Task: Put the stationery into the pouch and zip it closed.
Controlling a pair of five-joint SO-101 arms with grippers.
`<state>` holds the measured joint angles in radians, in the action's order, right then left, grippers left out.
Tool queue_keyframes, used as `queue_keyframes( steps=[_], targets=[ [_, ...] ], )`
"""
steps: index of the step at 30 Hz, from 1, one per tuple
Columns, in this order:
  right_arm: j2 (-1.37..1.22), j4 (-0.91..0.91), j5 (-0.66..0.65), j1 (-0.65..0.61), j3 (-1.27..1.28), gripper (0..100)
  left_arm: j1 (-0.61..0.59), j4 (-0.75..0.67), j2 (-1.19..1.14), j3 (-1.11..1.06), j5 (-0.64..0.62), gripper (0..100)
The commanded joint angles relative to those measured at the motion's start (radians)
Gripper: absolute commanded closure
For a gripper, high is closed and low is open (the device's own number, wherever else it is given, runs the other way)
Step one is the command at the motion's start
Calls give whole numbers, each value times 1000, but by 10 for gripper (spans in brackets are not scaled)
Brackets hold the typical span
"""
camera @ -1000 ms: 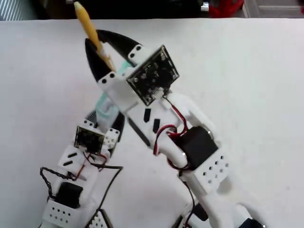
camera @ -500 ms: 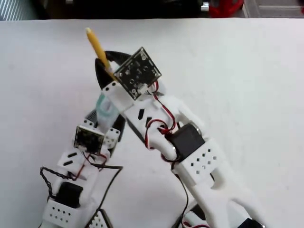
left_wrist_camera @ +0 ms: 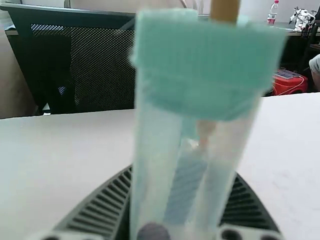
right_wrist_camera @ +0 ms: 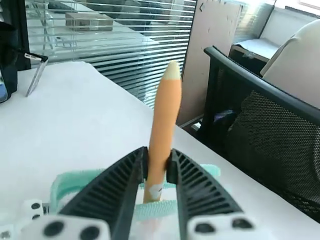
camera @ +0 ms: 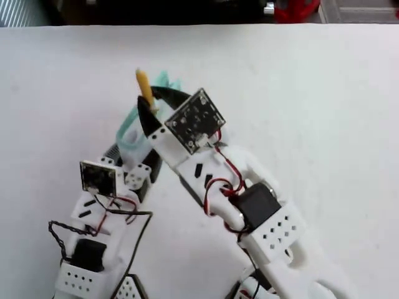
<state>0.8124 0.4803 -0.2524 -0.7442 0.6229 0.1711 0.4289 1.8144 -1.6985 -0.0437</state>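
Note:
My left gripper (left_wrist_camera: 175,222) is shut on a see-through pouch (left_wrist_camera: 200,130) with a teal rim (left_wrist_camera: 205,60) and holds it upright. A blue-striped item (left_wrist_camera: 185,182) shows inside it. In the high view the pouch (camera: 129,128) stands between the two arms. My right gripper (right_wrist_camera: 157,167) is shut on an orange pen (right_wrist_camera: 163,120) directly above the teal rim (right_wrist_camera: 65,182). The pen's lower end shows below the fingertips, going in at the pouch's mouth. From above, the pen (camera: 144,86) sticks up out of the right gripper (camera: 151,107) at the pouch's mouth.
The white table (camera: 299,87) has free room to the right and left of the arms. A black mesh chair (left_wrist_camera: 90,70) stands beyond the far edge. A red object (camera: 296,9) lies past the table's back edge.
My right gripper has come nearer and lower with the pen, bringing it over the pouch's mouth. The left arm has shifted slightly left with the pouch.

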Motion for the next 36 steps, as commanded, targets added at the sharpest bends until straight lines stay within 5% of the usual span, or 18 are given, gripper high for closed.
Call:
queue_keyframes(
  steps=[1,17,36],
  targets=[
    [30,-7,-8,48,28,981,-47,-26,15,80,-11,878],
    [-134,-186,-9,137,-58,981,-64,6,15,84,-17,820],
    [-539,607,-2,81,-773,977,-54,15,15,77,-12,819]
  ],
)
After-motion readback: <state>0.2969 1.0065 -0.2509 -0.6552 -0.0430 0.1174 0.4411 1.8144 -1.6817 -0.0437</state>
